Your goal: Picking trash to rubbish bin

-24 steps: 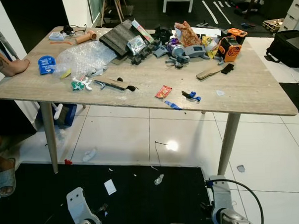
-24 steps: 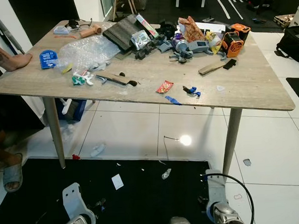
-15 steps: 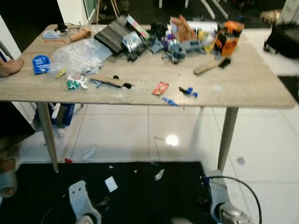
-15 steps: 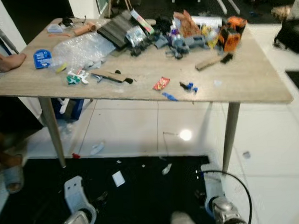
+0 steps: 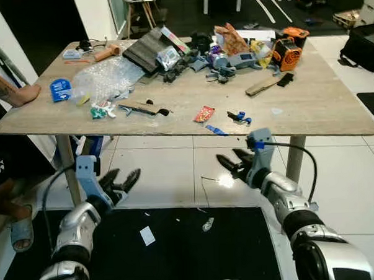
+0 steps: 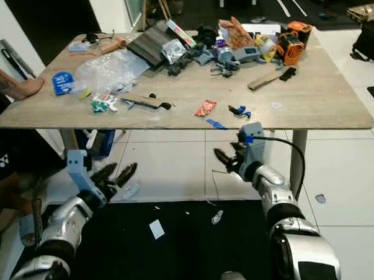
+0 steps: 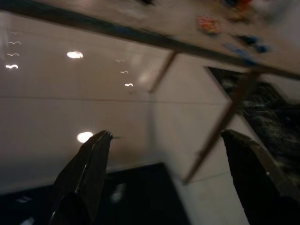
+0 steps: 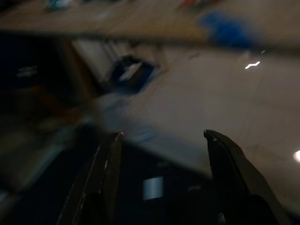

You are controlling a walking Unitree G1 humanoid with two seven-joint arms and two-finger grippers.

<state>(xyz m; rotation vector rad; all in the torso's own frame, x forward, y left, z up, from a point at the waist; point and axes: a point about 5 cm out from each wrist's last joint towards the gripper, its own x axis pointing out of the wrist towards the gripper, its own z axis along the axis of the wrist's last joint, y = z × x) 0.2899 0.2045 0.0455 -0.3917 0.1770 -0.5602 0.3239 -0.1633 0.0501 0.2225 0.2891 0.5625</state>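
Both arms are up in front of the table (image 5: pixel 322 109), left gripper (image 5: pixel 122 182) and right gripper (image 5: pixel 233 164) spread wide, holding nothing. Trash is up top: red wrapper (image 5: pixel 204 114), blue scrap (image 5: pixel 216 131), bubble wrap (image 5: pixel 106 77). More paper bits (image 5: pixel 147 235) on the floor.

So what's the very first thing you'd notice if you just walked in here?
Probably the wooden table covered in clutter, with a pile of tools and wrappers along its far edge and an orange tool at the far right corner. Next, the two robot arms raised in front of it, the left gripper and right gripper both open below the table's near edge. A person's hand rests on the table's left edge.
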